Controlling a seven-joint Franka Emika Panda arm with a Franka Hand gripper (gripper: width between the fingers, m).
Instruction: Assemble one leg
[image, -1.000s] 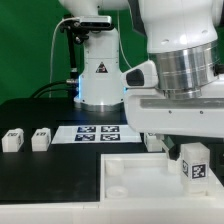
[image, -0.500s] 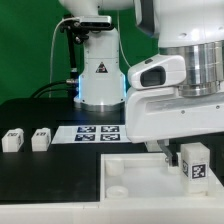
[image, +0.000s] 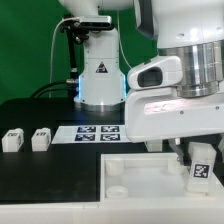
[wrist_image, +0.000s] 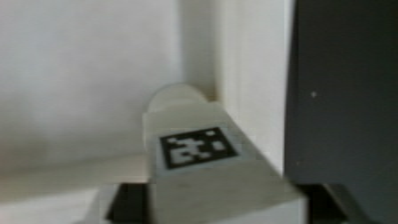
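And there's the leg (image: 201, 166), a white square-sectioned block with its black-and-white tag facing the exterior camera, standing upright at the exterior view's right, over the near right part of the large white panel (image: 130, 175). The wrist view gives a closer look: the leg (wrist_image: 199, 150) runs away from the camera with its tag face up, and a dark gripper finger (wrist_image: 128, 203) sits tight against it on each side, so the gripper (image: 190, 152) is pinching the block. In the exterior view the arm's big white body hides most of the fingers, and it's hard to say whether the leg's lower end touches the panel or hangs just above it. Moving outward, the marker board (image: 98, 132) lies flat on the black table (image: 40, 165) behind the panel, in front of the robot's white base. Off at the exterior view's left, two more small white legs (image: 26, 139) sit side by side on the table, well apart from the held one.
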